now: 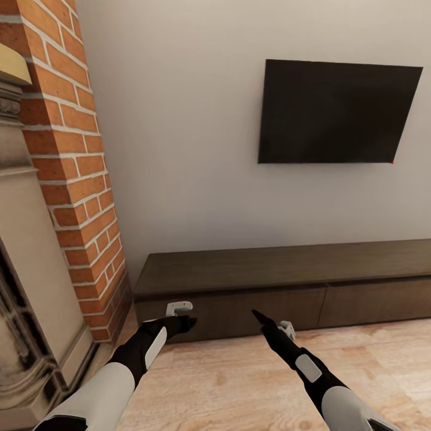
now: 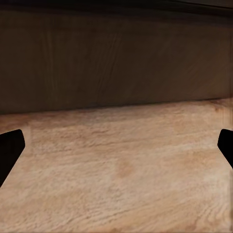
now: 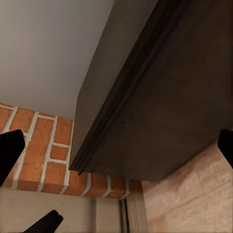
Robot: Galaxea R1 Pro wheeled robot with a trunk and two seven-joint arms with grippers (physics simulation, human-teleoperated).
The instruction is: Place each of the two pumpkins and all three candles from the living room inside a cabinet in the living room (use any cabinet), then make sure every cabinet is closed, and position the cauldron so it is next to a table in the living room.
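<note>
Fingertips [image 2: 10,148] of the left gripper [image 1: 187,323] are seen spread wide apart with nothing between them, over pale wood floor [image 2: 121,170]. Just ahead of them the cabinet [image 1: 287,269] is shown: a long, low, dark brown unit with plain handleless fronts, all shut, its top bare. The right gripper [image 1: 258,313] is likewise held apart and empty, with the cabinet's end corner [image 3: 121,165] directly before it and a brick column [image 1: 78,179] beyond.

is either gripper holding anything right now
Nothing is held. The left gripper is open, with only wooden floor between its fingers; the right gripper is open too, facing the dark cabinet.
</note>
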